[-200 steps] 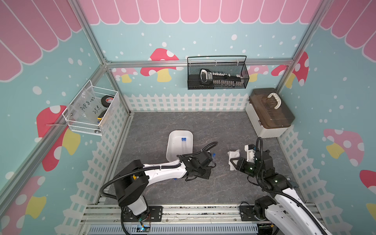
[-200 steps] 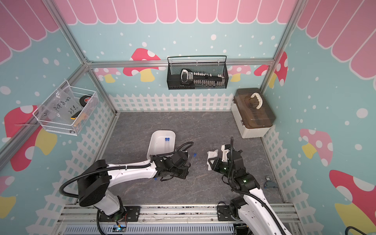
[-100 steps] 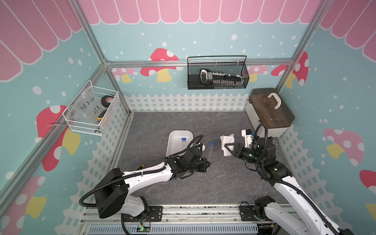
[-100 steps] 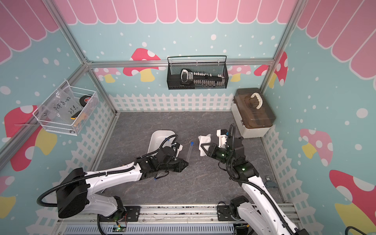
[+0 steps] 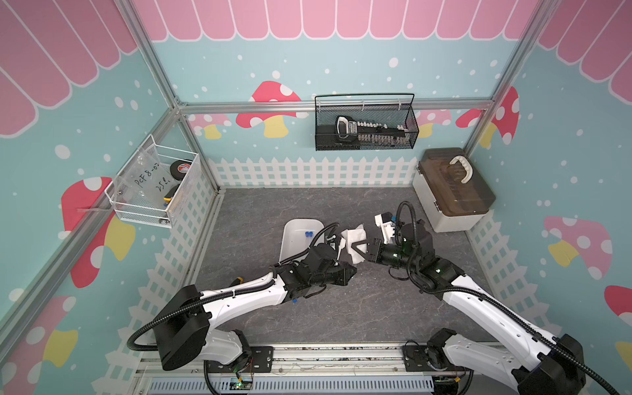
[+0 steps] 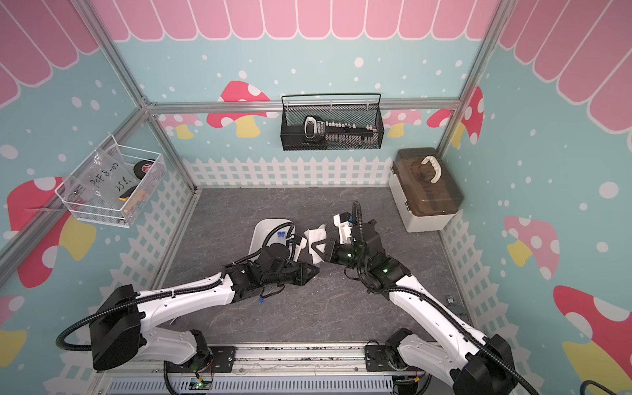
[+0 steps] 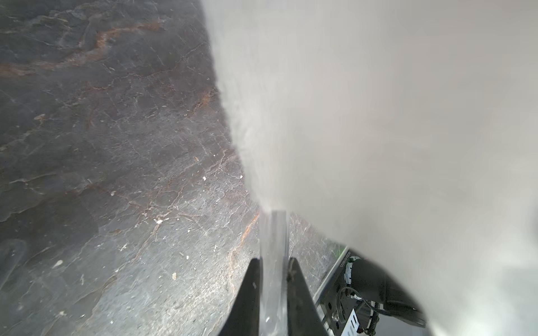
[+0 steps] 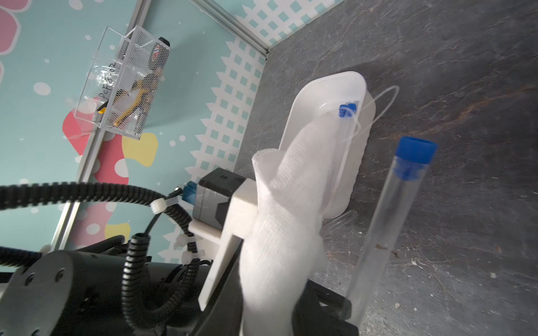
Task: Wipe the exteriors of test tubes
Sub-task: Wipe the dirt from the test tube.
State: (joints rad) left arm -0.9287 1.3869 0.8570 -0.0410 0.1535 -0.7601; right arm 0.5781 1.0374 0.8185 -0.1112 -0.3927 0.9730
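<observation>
That test tube (image 7: 273, 256) looks light, slick and breakable. The left fingers (image 7: 247, 296) clamp its base end, and the right fingers (image 5: 360, 244), at twelve o'clock, pinch the cloth (image 5: 354, 235).

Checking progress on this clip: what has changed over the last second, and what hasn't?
The right gripper, jaws shut on the cloth, swung away from the robot's base, then across toward the left arm, bringing the cloth up against the test tube. The left gripper, jaws shut on that tube, moved mostly upward. The tray with two capped tubes and the storage box stayed put.
</observation>
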